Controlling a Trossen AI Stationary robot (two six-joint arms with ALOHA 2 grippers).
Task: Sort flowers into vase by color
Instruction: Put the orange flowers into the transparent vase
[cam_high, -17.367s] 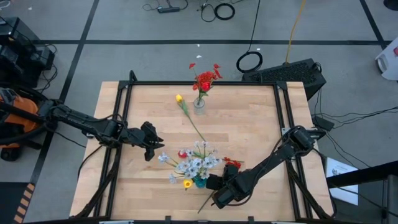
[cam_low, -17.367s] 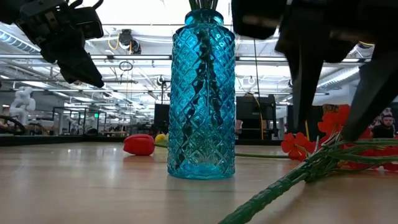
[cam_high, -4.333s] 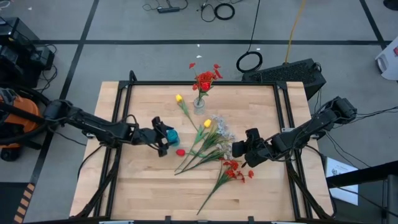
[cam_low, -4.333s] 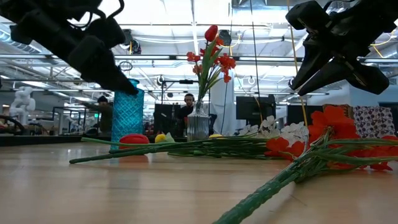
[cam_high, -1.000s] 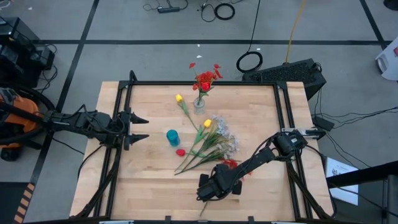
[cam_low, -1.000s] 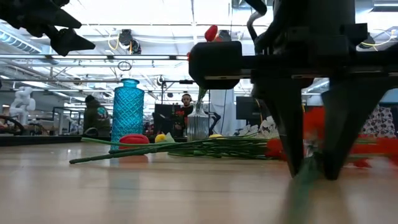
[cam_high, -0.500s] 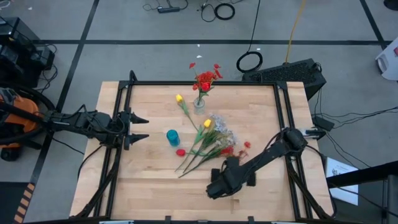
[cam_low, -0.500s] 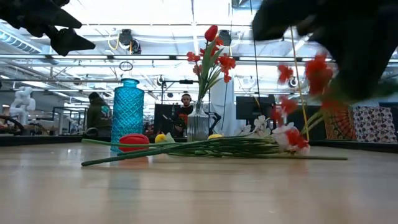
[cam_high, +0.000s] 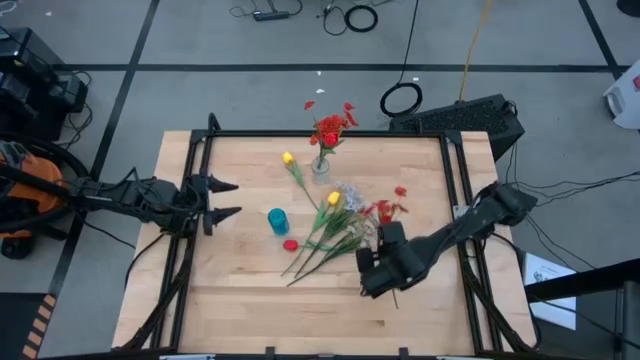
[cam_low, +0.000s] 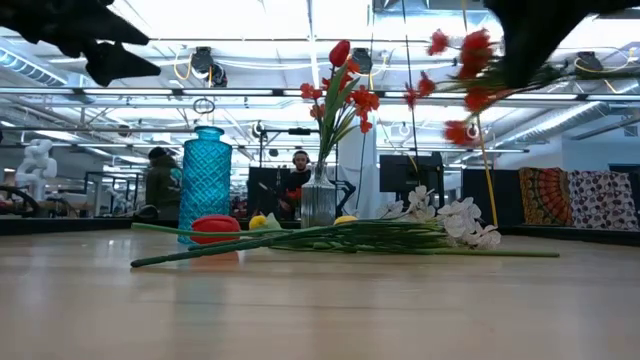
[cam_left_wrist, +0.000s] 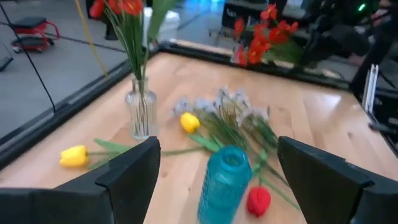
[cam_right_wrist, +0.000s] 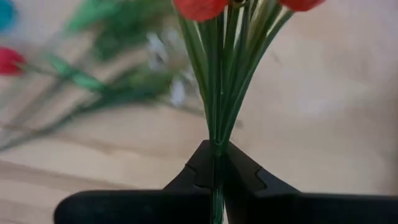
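Observation:
My right gripper (cam_high: 383, 270) is shut on a red flower spray (cam_high: 390, 208), held up above the table's right half; its blooms (cam_low: 465, 70) show high in the low view. A clear vase (cam_high: 320, 166) at the far middle holds red flowers (cam_high: 330, 128). The blue vase (cam_high: 278, 221) stands left of centre. Loose stems (cam_high: 325, 240) lie flat in a heap: a yellow bud (cam_high: 333, 199), white sprays (cam_high: 355, 198), a red bud (cam_high: 290, 244). Another yellow flower (cam_high: 288, 158) lies by the clear vase. My left gripper (cam_high: 225, 200) waits open, left of the blue vase. My right gripper pinches the red spray's green stalk (cam_right_wrist: 216, 152) between its two fingers, just below where the thin stalks fan out. The fingers (cam_right_wrist: 245, 171) lie across the stalk. The spray is lifted clear of the table, and its bare stalk end (cam_high: 397, 299) sticks out past the gripper.
A black frame (cam_high: 320, 134) runs along the table's edges. The near half of the wooden table (cam_high: 270, 310) is bare wood. People and workshop gear show in the room beyond the far edge.
My right gripper has taken hold of the red spray near the table's near edge, then risen and gone toward the far and right edges. The spray has come up off the table and now hangs clear, well above the heap. The blue vase has moved left and its flowers now lie in the heap; the clear vase has stayed put.

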